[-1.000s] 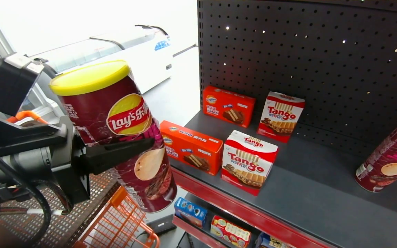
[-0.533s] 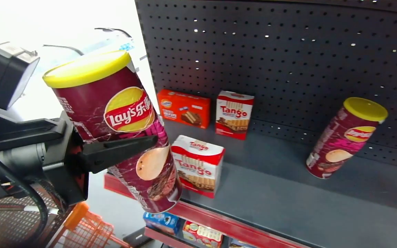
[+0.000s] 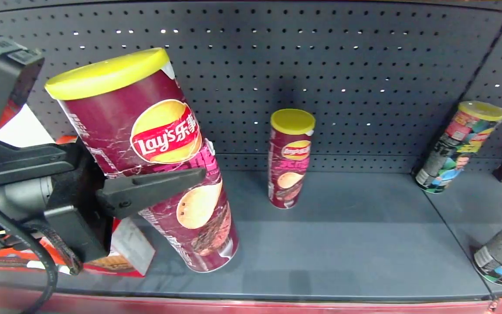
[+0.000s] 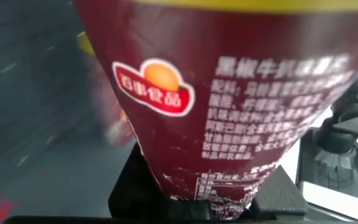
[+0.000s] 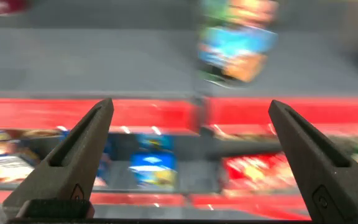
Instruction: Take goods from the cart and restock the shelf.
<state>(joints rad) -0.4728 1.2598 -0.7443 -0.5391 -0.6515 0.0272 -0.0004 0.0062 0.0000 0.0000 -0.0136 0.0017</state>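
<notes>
Canister [image 3: 146, 161] clenched in left pincer [image 3: 177, 172], long axis tilted, lid leftward, base near shelf [image 3: 342, 244]; bare board lies rightward, before upright twin tube [image 3: 291, 159]; right pincer [image 5: 191, 124] released.

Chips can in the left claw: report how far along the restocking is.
Done: one matching chips can stands on the shelf by the pegboard. In hand: the left claw grips a tilted chips can at the shelf front. Left: set it down, release.
</notes>
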